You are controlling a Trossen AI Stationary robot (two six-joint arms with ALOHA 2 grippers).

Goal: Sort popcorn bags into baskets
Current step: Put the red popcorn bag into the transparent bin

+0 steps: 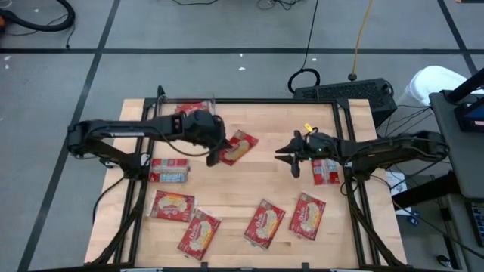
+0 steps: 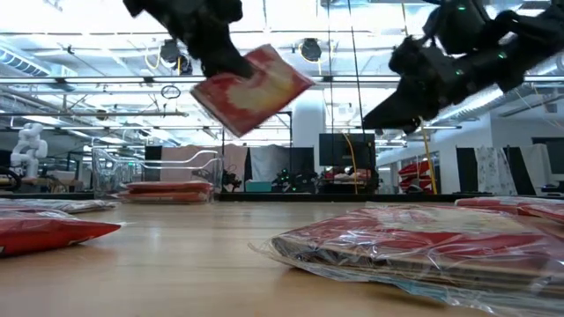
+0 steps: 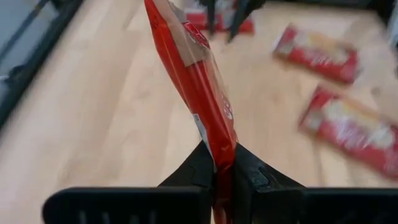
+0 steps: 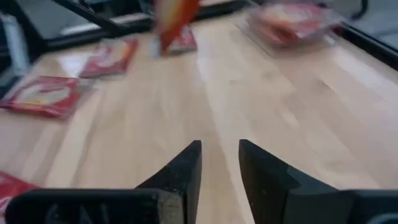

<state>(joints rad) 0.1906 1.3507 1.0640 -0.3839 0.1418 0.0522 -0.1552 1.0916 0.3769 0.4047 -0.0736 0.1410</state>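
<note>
Red film is pinched between the pressed-together fingers of the left gripper, and the popcorn bag so held is carried clear of the wood, at the upper centre of the high view and high in the low view. The right gripper, at centre right of the high view, is held spread and empty above the table.

The clear basket is seen at the upper left of the table, with red packets already lying inside it, so a start on the sorting is judged to have been made. Most of the work is judged to be left: six loose bags are counted on the boards, one at left, four along the lower edge, and one under the right arm.

The table is of pale wooden planks within a black frame. Beyond it, grey floor, trailing cables and a keyboard are shown, and a bright workshop hall is seen in the low view.
</note>
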